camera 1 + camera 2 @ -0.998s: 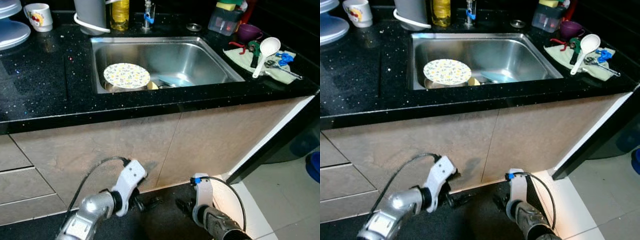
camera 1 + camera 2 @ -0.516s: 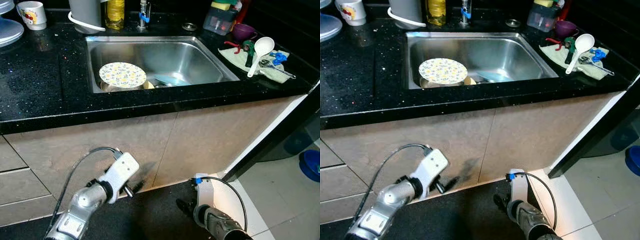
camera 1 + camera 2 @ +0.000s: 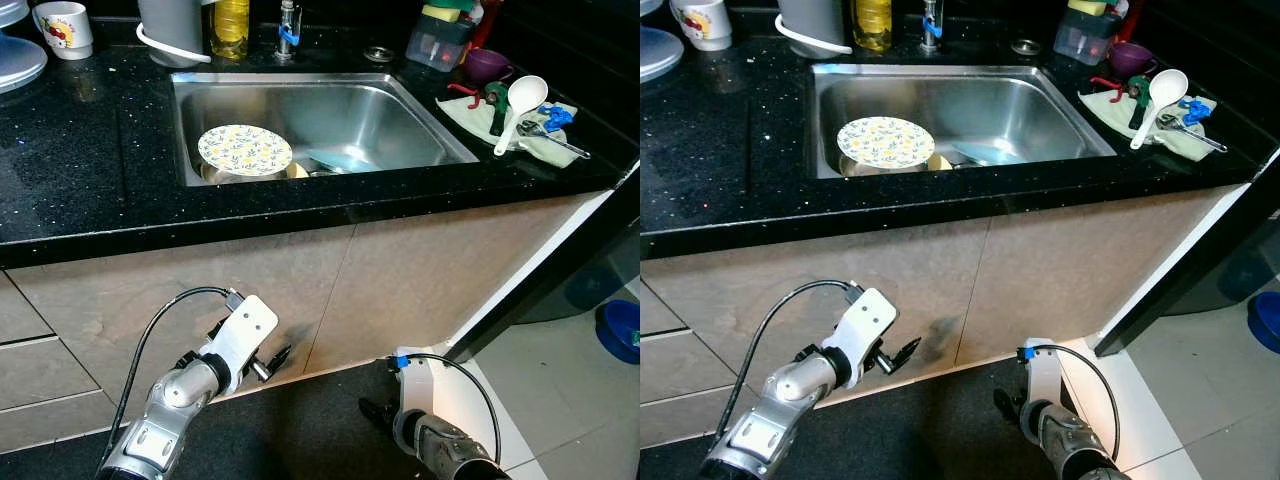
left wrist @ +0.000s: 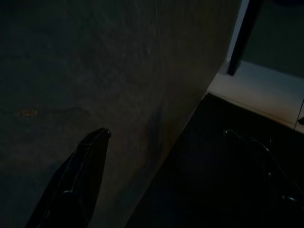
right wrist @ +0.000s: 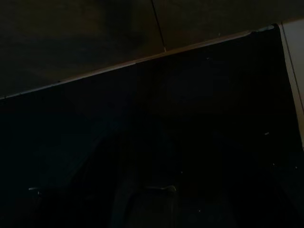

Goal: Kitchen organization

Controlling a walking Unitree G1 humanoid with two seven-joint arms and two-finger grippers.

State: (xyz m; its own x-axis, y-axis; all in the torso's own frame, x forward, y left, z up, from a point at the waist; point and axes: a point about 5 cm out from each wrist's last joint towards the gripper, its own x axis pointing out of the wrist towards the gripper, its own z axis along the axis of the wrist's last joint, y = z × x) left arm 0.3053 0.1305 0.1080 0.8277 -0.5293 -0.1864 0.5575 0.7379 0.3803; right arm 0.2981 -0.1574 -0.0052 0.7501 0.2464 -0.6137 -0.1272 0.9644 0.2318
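Two grippers low, both down in front of the cabinet face under the counter. Left gripper raised a little, tips pointing at the cabinet panel; fingers are wide open, holding nothing. Right gripper hangs idle near the floor; cannot tell how its fingers stand.

Work lies up and ahead of both sets of fingers, well apart from them. Flowered plate sits in the sink, toward its left side, lying flat on something beneath. A pale blue piece rests just beside it on the sink floor.

Key relation: the plate is almost straight above and beyond the left fingers, so the left arm looks the nearer one. Plate is round, no long axis; its rim is the likely hold, approached from over the counter edge.

Off beyond the right fingers, on the counter past the sink: a cloth with a white ladle lying on it, handle toward the counter edge, plus small tools. Mug far beyond the left fingers.

Judgement: nothing gripped yet; a lift of the left arm comes first.
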